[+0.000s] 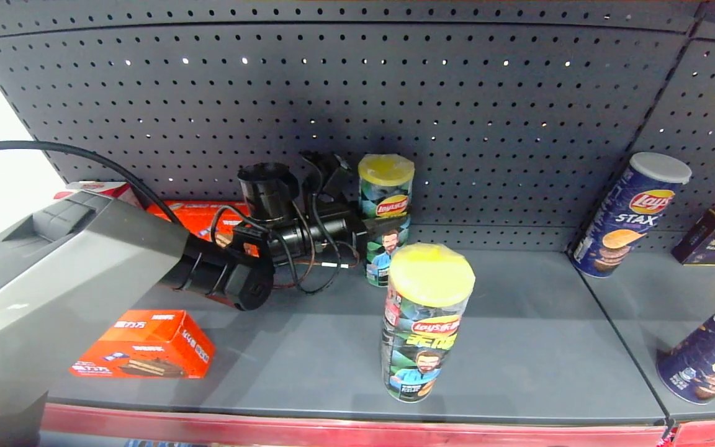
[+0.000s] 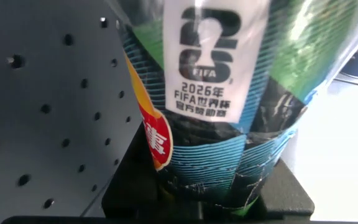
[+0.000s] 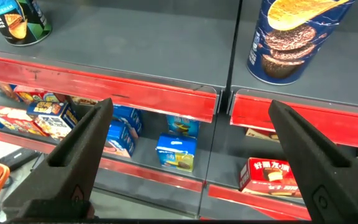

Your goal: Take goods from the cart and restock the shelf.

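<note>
While left end effector (image 1: 388, 226) grips can (image 1: 386, 186), grey shelf (image 1: 519, 347), pegboard (image 1: 357, 93) behind

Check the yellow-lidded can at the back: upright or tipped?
Upright. The back can stands vertical, yellow lid on top, with the left gripper shut around its middle. Whether its base touches the shelf: cannot tell.

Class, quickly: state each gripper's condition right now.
Left gripper: closed on the rear chip can.
Right gripper: jaws open, empty.

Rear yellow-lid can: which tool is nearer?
Left. The left tool grips the rear yellow-lid can at the pegboard; the right tool hangs open, out in front of the shelf.
</note>
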Robot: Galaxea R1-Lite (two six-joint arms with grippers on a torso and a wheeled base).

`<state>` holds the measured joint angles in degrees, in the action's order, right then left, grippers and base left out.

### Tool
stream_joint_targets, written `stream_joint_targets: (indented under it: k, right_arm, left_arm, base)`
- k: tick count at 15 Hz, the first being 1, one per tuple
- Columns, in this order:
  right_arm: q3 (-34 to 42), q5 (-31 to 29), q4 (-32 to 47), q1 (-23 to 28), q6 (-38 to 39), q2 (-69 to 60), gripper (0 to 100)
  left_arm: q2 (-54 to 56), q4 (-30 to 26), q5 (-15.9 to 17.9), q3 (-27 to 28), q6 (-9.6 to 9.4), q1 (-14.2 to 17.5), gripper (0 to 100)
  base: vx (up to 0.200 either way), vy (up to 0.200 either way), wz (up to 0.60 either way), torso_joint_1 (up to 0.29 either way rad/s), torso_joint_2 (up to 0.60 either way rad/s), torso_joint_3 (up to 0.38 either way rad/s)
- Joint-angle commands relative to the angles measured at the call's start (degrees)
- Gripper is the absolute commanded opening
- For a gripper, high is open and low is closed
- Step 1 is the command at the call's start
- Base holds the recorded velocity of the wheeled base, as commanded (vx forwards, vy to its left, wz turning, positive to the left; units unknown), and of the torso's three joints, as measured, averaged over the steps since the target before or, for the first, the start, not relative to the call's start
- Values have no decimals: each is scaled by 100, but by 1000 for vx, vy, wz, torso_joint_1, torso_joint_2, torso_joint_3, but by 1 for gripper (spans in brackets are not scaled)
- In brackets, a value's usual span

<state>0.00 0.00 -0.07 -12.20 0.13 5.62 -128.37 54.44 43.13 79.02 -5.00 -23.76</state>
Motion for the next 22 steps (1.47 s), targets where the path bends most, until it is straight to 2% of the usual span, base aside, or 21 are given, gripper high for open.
stream_joint_targets:
  k: [1,12,13,16,19,20,21,22]
  right_arm:
    - [0,0,-1,-1,4,9,100]
    - [0,0,-1,-1,-5,9,100]
    - [0,0,-1,-1,4,9,100]
    - [0,0,-1,-1,-5,18,100]
    - [0,0,-1,-1,4,18,100]
    - [0,0,-1,-1,4,9,100]
    - [0,0,-1,-1,-5,18,100]
    - [0,0,-1,-1,4,9,100]
  left_arm:
    - [13,-4,2,-9,8,-6,0]
    - [-30,102,-6,-62,16,-129,0]
    - [-30,102,-6,-62,16,-129,100]
    - [-4,102,-33,-115,8,-129,100]
    - [268,84,-33,-475,-10,-32,100]
    - [532,75,-33,-774,-19,12,100]
    - [567,66,-42,-800,-19,12,100]
    - [892,5,-42,-1117,-63,47,100]
  base:
    - [0,0,0,0,0,0]
    - [0,0,0,0,0,0]
    - [0,0,0,0,0,0]
    - [0,0,0,0,0,0]
    - [0,0,0,0,0,0]
    - [0,0,0,0,0,0]
    - [0,0,0,0,0,0]
    - [0,0,0,0,0,0]
